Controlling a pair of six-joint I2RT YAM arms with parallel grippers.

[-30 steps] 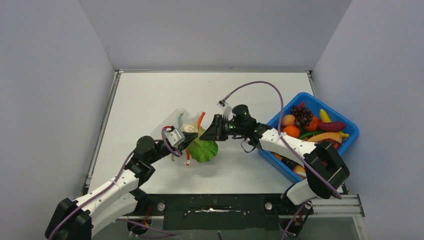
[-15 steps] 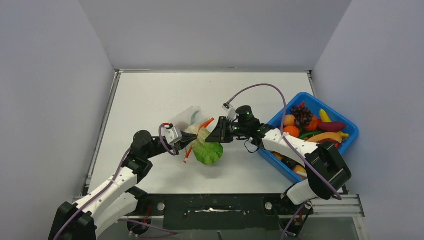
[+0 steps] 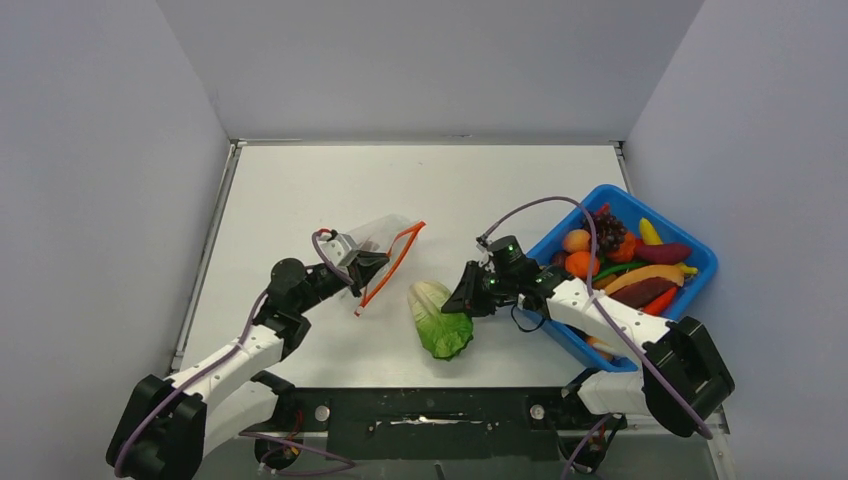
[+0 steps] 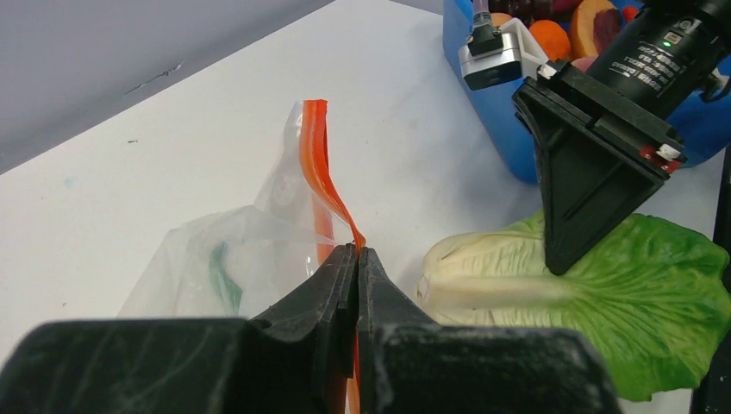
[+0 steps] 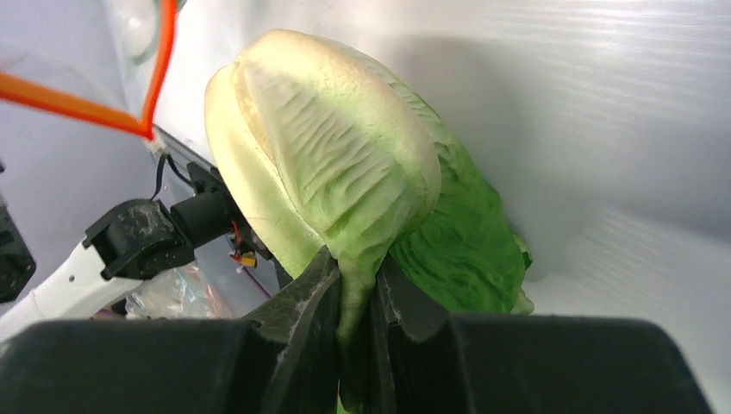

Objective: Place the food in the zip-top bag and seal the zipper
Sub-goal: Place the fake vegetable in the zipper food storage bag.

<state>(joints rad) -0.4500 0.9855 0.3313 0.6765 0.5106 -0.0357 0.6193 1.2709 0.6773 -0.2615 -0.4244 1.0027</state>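
The zip-top bag (image 4: 226, 252) is clear, crinkly plastic; the lettuce leaf (image 4: 672, 293) matt and veined; the bin (image 4: 493, 131) glossy plastic.

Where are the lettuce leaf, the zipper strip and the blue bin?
lettuce leaf (image 3: 445, 335): top view, green blade.
zipper strip (image 4: 313, 147): left wrist view, upper stretch.
blue bin (image 3: 700, 250): top view, right rim.

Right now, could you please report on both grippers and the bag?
Left gripper shut on zipper. Right gripper shut on lettuce leaf, outside zip-top bag. Nothing between them.

A matte white rectangular tabletop (image 3: 300, 190) lies evenly lit. Around it stand plain pale grey walls (image 3: 420, 60) at nine, twelve and three o'clock.
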